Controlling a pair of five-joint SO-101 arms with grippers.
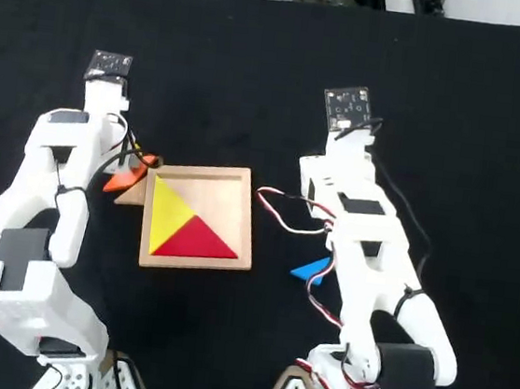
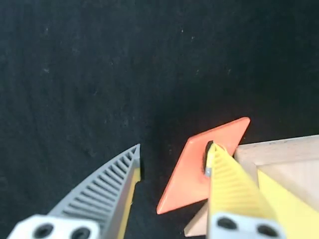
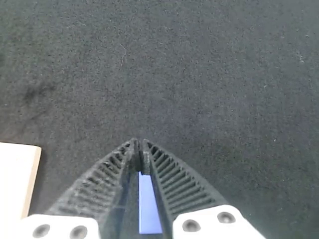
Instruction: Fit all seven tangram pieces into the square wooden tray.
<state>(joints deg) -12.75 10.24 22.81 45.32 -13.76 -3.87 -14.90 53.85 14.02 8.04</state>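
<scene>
The left hand [image 2: 174,149] is held spread at the far-left corner of the tray [image 2: 279,149]. One finger is set down on the orange piece [image 2: 192,169], and the other stands apart over the bare black worktop [image 1: 254,81]. This wide spread is judged to be there so that the piece can be straddled before it is pinched.

The orange piece, a parallelogram, lies outside the tray, touching that corner. It partly covers a pale wood-coloured shape [image 1: 131,197] that is seen just beside the tray's left edge. Lying on another thing and against the rim, it may slide or tip when pressed, so a careful closing is called for.

Inside the tray, a yellow triangle [image 1: 172,211] is seated along the left side and a red triangle [image 1: 200,241] along the near side. Their short edges meet on a diagonal, and the far-right half is bare wood. Two pieces of seven are thus judged placed.

The right hand [image 3: 138,144] is held over bare worktop to the right of the tray with its fingers pressed together. A blue strip [image 3: 147,204] is seen in the gap between them, but it cannot be told whether this is a held thing. This arm is probably parked there so that room is left for the other.

A blue piece [image 1: 308,271] lies on the worktop right of the tray, towards the near side, partly under the right arm.
</scene>
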